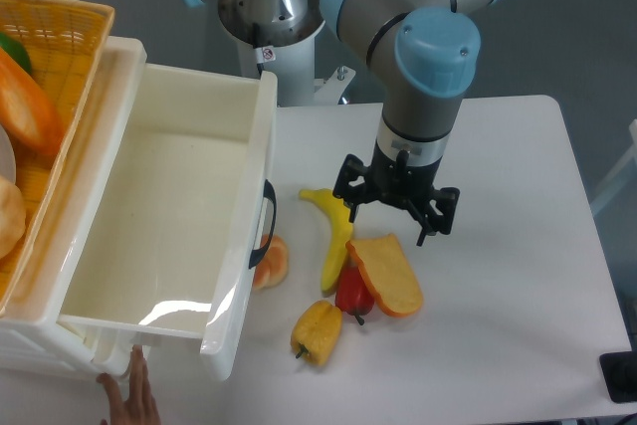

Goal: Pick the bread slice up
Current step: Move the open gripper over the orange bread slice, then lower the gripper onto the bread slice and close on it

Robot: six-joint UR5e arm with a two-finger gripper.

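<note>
The bread slice [389, 276] lies flat on the white worktop [498, 345], near the middle of the scene, its tan-yellow face up and its orange crust edge showing along the left side. Its left edge rests against, and partly over, a red pepper [352, 292]. Just left of both lies a banana [333, 236], running from far to near, its near end touching the red pepper. A lumpy yellow bell pepper [317, 330] sits nearer the camera, just left of the red one. Farther left, a pale-orange bread roll [271, 263] lies right beside the wall of a large white bin [239, 276], partly tucked under the bin's dark handle [267, 221].

The gripper [397, 212] hangs above the worktop, just beyond the far end of the bread slice, pointing down. Its 2 fingers stand spread apart with nothing between them, and they do not touch the slice.

The bin fills the left side of the scene and shows a bare white interior. Beyond it, at the far left edge, a yellow woven basket [70, 22] holds orange and green items that are cut off by the frame. A human hand [134, 400] shows at the near edge, beside the bin's near corner.
</note>
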